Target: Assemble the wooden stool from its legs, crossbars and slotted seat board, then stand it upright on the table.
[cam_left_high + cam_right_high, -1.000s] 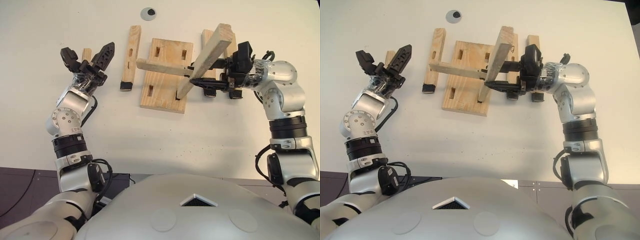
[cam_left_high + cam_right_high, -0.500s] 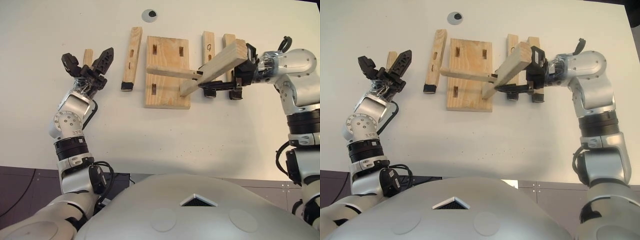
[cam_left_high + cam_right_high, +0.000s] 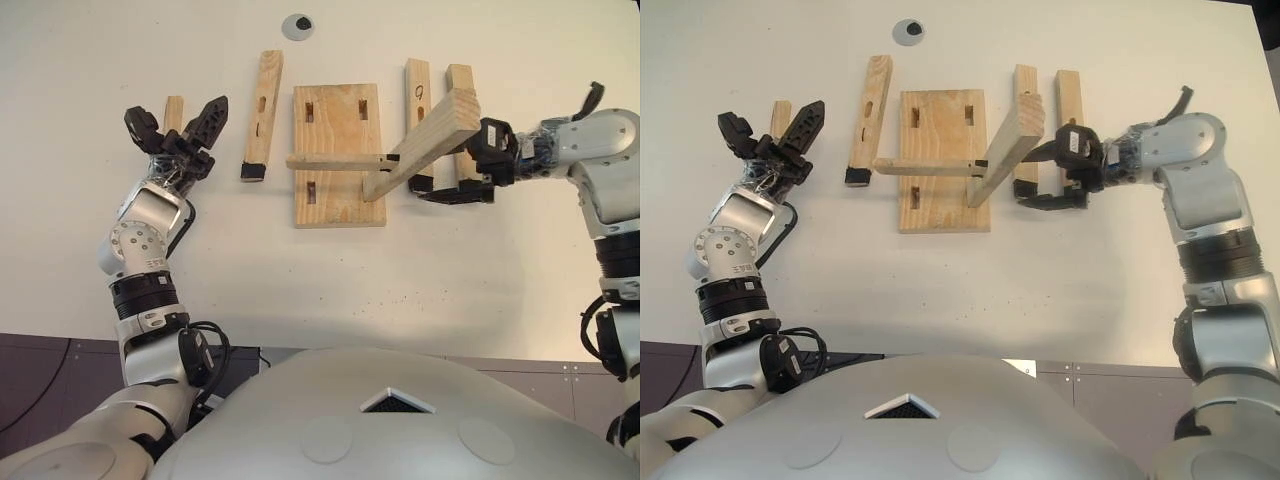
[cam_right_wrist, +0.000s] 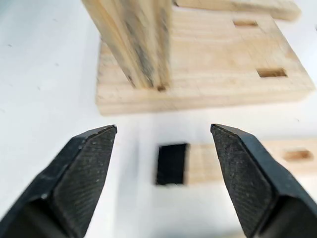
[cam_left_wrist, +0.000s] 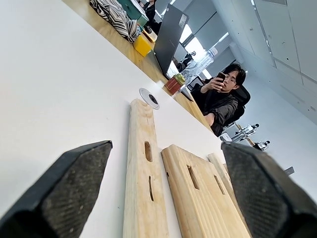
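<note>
**Wood stool parts: one leg seated, both pincers free**

We log the seat board (image 3: 338,155) lying flat at the middle of the white table (image 3: 300,270), slots facing up. One leg (image 3: 428,138) stands with its foot in the slot at the board's 4 o'clock corner. A thin crossbar (image 3: 335,160) is plugged into the side of that leg. It runs toward 9 o'clock above the board, its far end over the board's 9 o'clock edge.

We find the right pincer (image 4: 163,128) at 3 o'clock of the standing leg, released. From its wrist camera the two pads (image 4: 84,178) are spread wide with nothing between them. The leg rises beyond the tips, apart from both.

We find the left pincer (image 3: 176,118) at 9 o'clock of the board, well apart from it, likewise released, its fingers splayed and empty. From the head camera a short stick (image 3: 174,104) lying on the table shows between those fingers; we cannot tell whether they touch it.

A loose leg (image 3: 262,115) lies flat just beside the board at 9 o'clock, between the board and the left pincer, with a black cap (image 3: 251,172) on its near end. At 3 o'clock of the board two more legs (image 3: 417,85) lie side by side, partly hidden behind the standing leg. A grey disc (image 3: 297,26) sits on the table at 12 o'clock of the board.
</note>
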